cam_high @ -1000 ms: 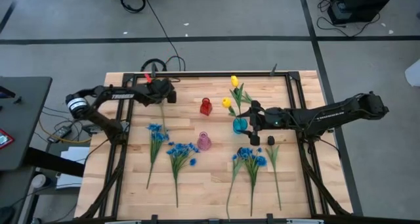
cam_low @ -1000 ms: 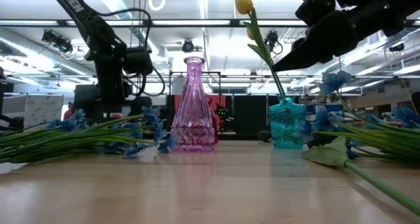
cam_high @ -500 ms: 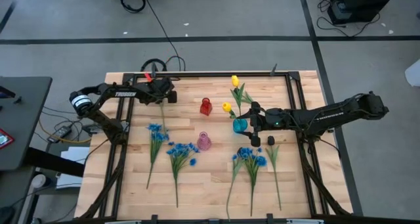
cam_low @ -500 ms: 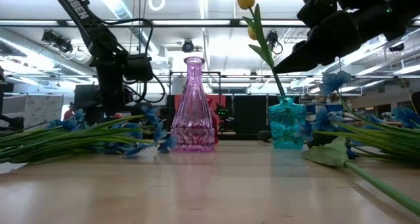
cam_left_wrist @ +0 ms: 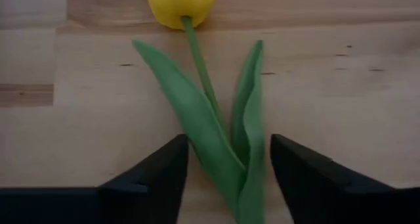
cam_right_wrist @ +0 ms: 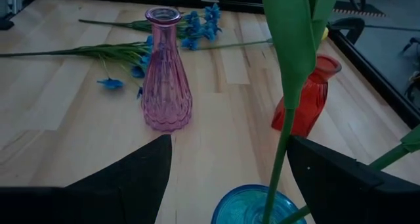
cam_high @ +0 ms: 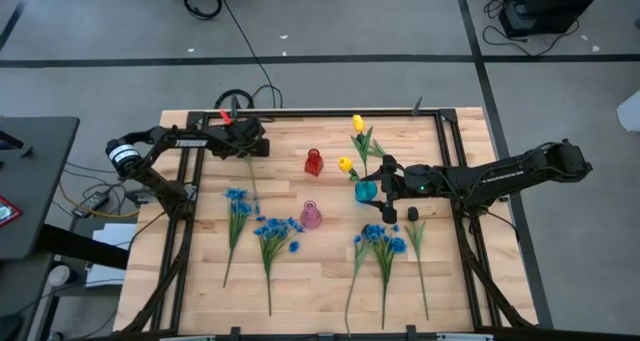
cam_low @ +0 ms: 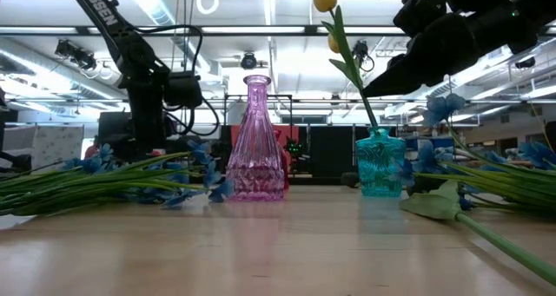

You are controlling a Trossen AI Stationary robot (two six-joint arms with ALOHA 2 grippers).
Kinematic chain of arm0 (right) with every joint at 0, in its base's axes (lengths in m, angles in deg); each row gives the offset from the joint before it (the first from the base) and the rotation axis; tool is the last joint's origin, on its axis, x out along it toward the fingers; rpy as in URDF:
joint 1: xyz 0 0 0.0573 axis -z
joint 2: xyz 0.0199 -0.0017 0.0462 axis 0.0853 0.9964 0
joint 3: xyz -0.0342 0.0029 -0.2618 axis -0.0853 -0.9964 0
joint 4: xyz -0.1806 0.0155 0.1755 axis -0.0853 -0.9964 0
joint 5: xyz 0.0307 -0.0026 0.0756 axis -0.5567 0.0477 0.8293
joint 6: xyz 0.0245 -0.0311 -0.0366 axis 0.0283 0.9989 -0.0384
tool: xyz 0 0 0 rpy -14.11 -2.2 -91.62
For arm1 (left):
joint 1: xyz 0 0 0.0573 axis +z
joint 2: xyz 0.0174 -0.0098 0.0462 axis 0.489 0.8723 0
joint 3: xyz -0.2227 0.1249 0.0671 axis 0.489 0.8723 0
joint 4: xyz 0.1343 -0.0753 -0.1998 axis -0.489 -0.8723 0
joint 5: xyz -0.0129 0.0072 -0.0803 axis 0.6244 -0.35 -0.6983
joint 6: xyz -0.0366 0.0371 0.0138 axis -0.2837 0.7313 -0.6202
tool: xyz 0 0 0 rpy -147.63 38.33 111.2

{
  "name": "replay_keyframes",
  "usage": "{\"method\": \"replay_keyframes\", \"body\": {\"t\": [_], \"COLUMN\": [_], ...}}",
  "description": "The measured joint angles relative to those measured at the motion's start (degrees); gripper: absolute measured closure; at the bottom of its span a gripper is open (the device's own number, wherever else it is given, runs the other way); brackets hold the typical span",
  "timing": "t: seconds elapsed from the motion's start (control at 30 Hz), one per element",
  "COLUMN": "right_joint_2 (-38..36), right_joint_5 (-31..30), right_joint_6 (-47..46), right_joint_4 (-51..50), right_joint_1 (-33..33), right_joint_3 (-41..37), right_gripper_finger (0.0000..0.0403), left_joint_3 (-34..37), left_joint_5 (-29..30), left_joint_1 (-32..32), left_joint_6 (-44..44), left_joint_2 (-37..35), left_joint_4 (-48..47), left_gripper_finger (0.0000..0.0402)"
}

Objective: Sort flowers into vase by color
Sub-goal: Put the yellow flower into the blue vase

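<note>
Left tool (cam_left_wrist: 226, 178) straddling yellow tulip (cam_left_wrist: 210, 106) (stem, leaves)

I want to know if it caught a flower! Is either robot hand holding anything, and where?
Not clearly yet. The left gripper has its fingers on either side of a yellow tulip's stem and leaves, with gaps showing. The right gripper is open around a stem in the blue vase.

Two tulips (cam_high: 352, 141) in the right-hand vase (cam_high: 366, 191), other vases (cam_high: 313, 162) left of it, loose flowers (cam_high: 268, 231) in front.
</note>
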Motion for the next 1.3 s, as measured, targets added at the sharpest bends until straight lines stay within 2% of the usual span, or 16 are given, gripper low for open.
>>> {"method": "replay_keyframes", "body": {"t": [0.17,0.5,0.87,1.3], "right_joint_2": [0.0,0.0,0.0,0.0], "right_joint_5": [0.0,0.1,0.1,0.0], "right_joint_6": [0.0,-0.2,-1.0,-1.2], "right_joint_4": [0.0,0.0,-1.0,0.0], "right_joint_1": [0.0,0.0,0.0,0.0], "right_joint_3": [0.0,0.0,0.0,0.0], "right_gripper_finger": [0.0090,0.0090,0.0090,0.0090], "left_joint_3": [0.0,0.0,0.0,0.0], "left_joint_5": [-0.5,-1.6,-3.4,-5.4], "left_joint_1": [0.7,0.7,0.7,0.9], "left_joint_6": [-0.1,0.1,3.7,4.1], "left_joint_2": [0.0,0.0,-0.9,-1.9], "left_joint_4": [0.0,1.7,7.9,6.8], "left_gripper_finger": [0.0232,0.0266,0.0280,0.0280]}}
